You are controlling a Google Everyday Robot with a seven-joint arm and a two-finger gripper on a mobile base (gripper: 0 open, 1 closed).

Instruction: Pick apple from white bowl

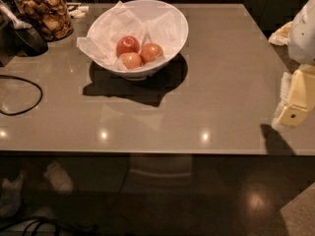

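The white bowl (173,21) stands on the grey table at the back left of centre, lined with crumpled white paper. Three apples lie in it. The orange-red apple (151,52) is on the right, a deeper red apple (127,44) is at the back left, and a paler peach-orange apple (131,60) is in front. My gripper (291,107), cream-yellow, hangs at the far right edge of the camera view, above the table's front right part and far from the bowl. It holds nothing that I can see.
A glass jar of brown snacks (47,11) stands at the back left beside a dark scoop-like object (27,36). A black cable (22,95) loops on the table's left side. The table's front edge (147,153) runs across the view. A pale part of my gripper hangs at the back right.
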